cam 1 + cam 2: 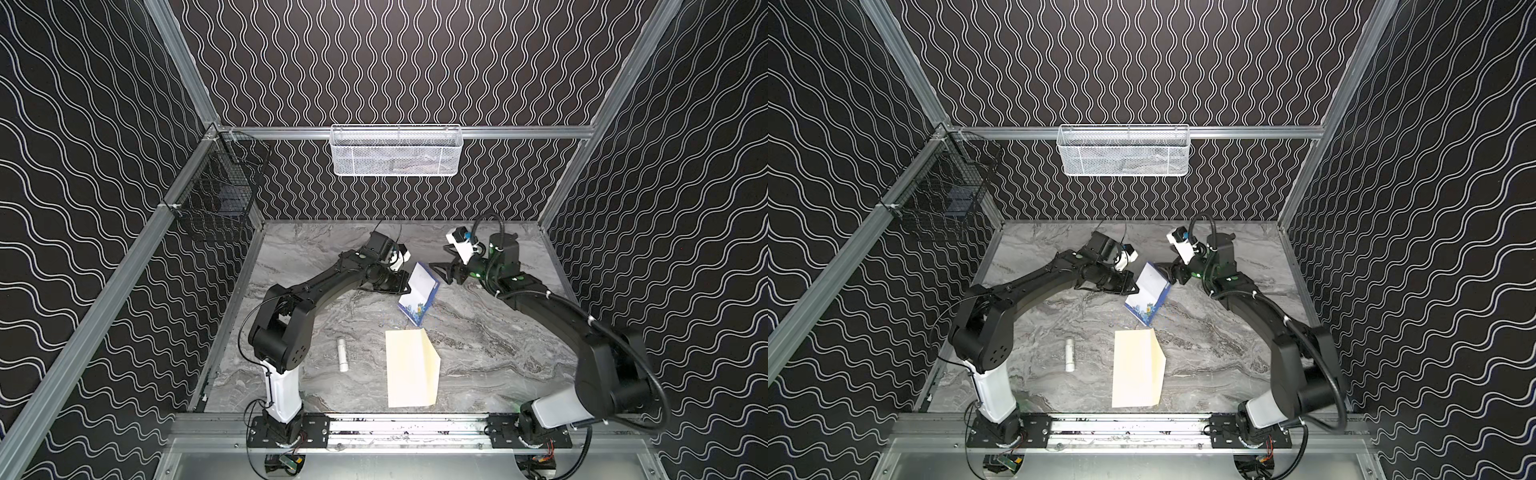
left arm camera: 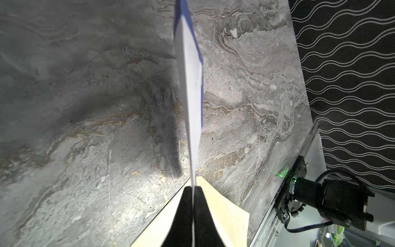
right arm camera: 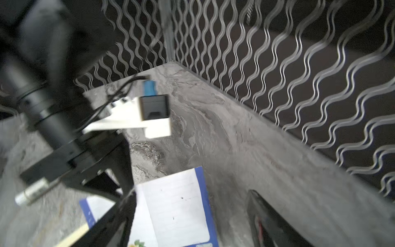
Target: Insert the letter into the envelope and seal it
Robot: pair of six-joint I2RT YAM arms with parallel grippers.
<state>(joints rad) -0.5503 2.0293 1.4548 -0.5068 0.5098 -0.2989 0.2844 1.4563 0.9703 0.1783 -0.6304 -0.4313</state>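
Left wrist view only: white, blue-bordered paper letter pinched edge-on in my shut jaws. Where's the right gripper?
Observer: The right gripper is open, its fingers clear of the letter, near the edge opposite yours.
Operator: And the plain cream paper envelope? I see one corner.
Observer: It lies flat on the grey marble table, in front of the hanging letter.
Operator: Anything else there?
Observer: A small white cylinder lies left of the envelope, apart from it.

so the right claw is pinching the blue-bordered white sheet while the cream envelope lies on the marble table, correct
Not quite: the left claw is pinching the blue-bordered white paper sheet, as the left wrist view shows; the right claw stands open. The plain cream paper envelope does lie on the grey marble table.
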